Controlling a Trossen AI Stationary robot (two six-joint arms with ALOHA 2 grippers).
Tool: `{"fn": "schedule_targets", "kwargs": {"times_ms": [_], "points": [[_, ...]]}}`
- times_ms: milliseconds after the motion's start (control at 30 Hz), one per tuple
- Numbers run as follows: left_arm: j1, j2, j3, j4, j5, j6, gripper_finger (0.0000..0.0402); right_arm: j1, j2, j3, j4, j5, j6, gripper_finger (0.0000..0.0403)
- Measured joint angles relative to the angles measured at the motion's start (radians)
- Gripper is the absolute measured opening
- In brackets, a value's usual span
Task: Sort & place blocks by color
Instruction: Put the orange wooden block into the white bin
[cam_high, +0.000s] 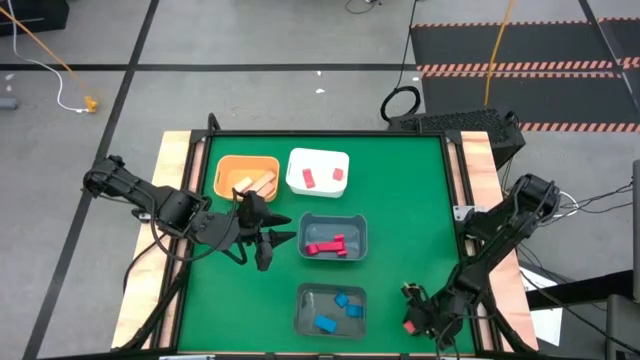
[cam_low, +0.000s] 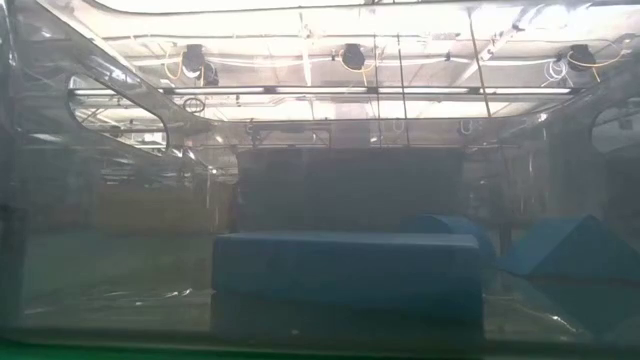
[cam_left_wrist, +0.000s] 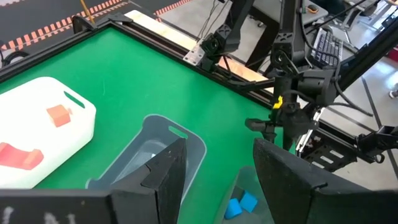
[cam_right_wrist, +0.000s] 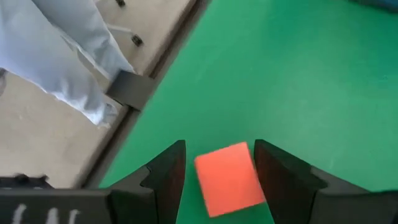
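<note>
1. Green matting covers the table, on which four bins are set.
2. Tan blocks are held in the orange bin, and two salmon blocks in the white bin.
3. Red blocks are seen in the upper grey bin, and blue blocks in the lower grey bin.
4. The left gripper is poised just beside the upper grey bin, its fingers parted and nothing held.
5. The right gripper is lowered at the table's near right corner; a red block is seen between its fingers, but whether it is gripped cannot be told.
</note>
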Motion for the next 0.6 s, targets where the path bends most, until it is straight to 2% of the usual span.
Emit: {"fn": "schedule_targets", "kwargs": {"times_ms": [400, 500, 600], "points": [[0.0, 0.0, 0.0, 0.0, 0.0, 0.005, 0.0186, 0.0, 0.066, 0.001, -0.004, 0.006, -0.112, 0.0181], [0.0, 0.0, 0.0, 0.0, 0.0, 0.008, 0.0186, 0.0, 0.066, 0.001, -0.007, 0.007, -0.112, 0.0161], [0.0, 0.0, 0.0, 0.0, 0.0, 0.01, 0.0186, 0.0, 0.066, 0.001, -0.008, 0.007, -0.107, 0.0123]]}}
